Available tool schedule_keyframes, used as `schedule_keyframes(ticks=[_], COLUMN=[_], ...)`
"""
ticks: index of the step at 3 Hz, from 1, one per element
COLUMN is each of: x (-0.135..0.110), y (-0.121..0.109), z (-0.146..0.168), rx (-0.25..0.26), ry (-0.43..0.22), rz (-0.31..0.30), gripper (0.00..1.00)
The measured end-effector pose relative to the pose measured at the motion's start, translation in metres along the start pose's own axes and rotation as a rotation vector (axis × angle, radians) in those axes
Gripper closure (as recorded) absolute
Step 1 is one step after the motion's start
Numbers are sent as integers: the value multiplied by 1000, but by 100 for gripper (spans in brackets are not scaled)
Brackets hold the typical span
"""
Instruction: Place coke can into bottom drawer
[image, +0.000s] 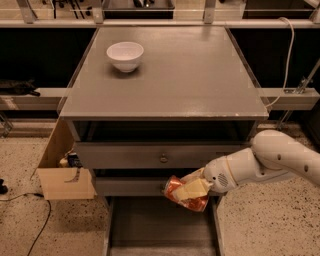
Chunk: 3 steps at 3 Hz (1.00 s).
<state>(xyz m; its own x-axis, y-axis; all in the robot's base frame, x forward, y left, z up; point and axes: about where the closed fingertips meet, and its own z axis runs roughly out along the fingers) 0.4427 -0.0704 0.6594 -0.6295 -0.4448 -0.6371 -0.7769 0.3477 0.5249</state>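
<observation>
Speckled terrazzo flooring is seen around a grey cabinet, on whose top a white bowl is set toward 11 o'clock, with a cardboard box tucked against the cabinet's side at 8 o'clock. In the single camera view, the bottom drawer is pulled out at 6 o'clock, its flat floor exposed, below the two upper drawers. The coke can is held tilted at about 5 o'clock from the frame's centre, in the air at the drawer's rear right, just in front of the middle drawer face. It is clamped by the gripper, whose pale fingers are closed across the can's side wall; the white arm is reached in from 3 o'clock. The can is judged to be light, thin-walled and smooth, so it may be dented by a hard squeeze or slipped by a loose one. A hold across the mid-body, as is shown, is judged soundest. Rolling is to be expected if it is released on its side.
</observation>
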Motion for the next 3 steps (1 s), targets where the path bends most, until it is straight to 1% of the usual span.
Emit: schedule_keyframes(ticks=[1, 2, 3], x=[15, 56, 56], y=[-18, -37, -37], z=[47, 87, 87], rx=[-38, -70, -70], ry=[-13, -65, -65], rz=[31, 122, 122], gripper=[100, 100, 100])
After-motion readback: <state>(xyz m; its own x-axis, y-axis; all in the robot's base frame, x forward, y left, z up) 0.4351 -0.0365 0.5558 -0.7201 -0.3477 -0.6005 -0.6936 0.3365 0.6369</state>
